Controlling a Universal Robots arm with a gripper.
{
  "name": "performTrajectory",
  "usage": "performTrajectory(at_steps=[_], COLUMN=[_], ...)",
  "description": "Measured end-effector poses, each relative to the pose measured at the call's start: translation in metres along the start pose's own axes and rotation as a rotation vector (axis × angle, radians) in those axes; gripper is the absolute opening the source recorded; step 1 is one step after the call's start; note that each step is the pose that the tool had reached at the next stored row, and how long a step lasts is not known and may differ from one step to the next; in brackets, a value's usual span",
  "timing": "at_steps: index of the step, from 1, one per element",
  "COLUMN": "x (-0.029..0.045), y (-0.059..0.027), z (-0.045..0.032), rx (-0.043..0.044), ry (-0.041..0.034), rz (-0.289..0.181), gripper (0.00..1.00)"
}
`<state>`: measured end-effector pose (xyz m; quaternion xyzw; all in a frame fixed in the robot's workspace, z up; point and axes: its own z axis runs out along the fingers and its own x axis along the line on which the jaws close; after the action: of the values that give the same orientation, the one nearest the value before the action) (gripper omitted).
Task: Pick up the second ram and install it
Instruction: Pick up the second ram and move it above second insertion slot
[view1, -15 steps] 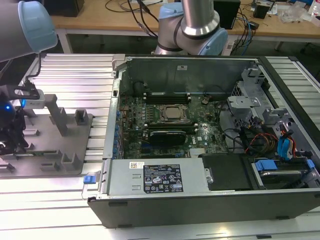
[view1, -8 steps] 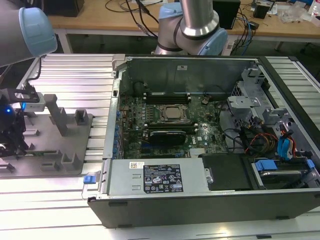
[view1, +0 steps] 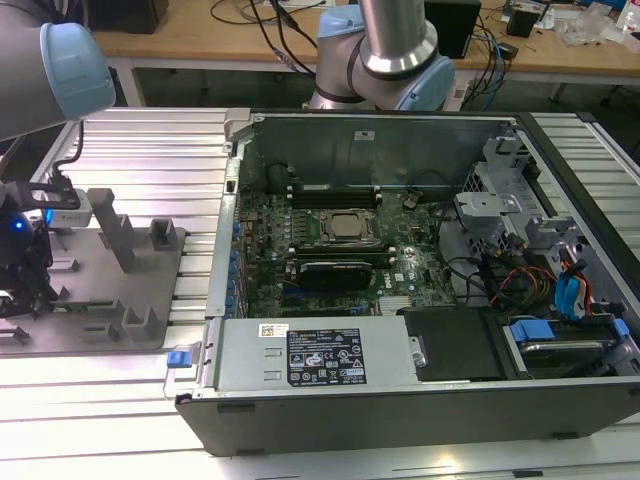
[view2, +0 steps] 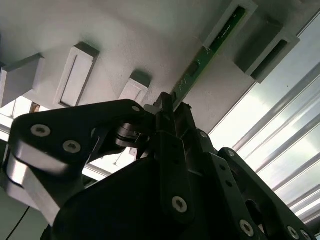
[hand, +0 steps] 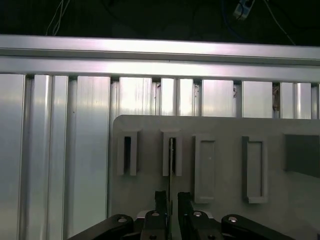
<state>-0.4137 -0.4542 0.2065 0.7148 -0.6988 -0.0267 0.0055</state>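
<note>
**While the fingers straddle the board, a crooked grip is the main risk**

Because the second ram stands on edge in a narrow slot of the grey holder plate, any tilt or sideways offset as the grip closes could wedge the board against the slot walls. That could drag the plate along the slotted tabletop, or let the board slip partway through the lift. The board is thin, and the hold looks set toward one end of it rather than its middle. From there it may swing or twist once free, and a twisted board would not meet a memory slot squarely inside the open computer case.

In the first wrist view the gripper is low over the plate with its fingers only a little way apart, one on each side of the board's edge. A thin dark gap shows between them and the board, so I judge them not yet clamped. The second wrist view shows the green board running from its slot down between the fingertips. In the exterior view the arm's end hangs over the plate at that view's left, well apart from the case.
</note>
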Motion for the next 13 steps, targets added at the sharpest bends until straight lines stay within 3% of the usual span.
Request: performTrajectory(at_steps=[2, 13], x=[-0.0002, 0.0000], y=[0.0000, 0.0000], z=[0.0002, -0.0001], rx=[0.0004, 0.0002], ry=[-0.0031, -0.0035], rz=[0.000, 0.000], gripper=[0.22, 0.22])
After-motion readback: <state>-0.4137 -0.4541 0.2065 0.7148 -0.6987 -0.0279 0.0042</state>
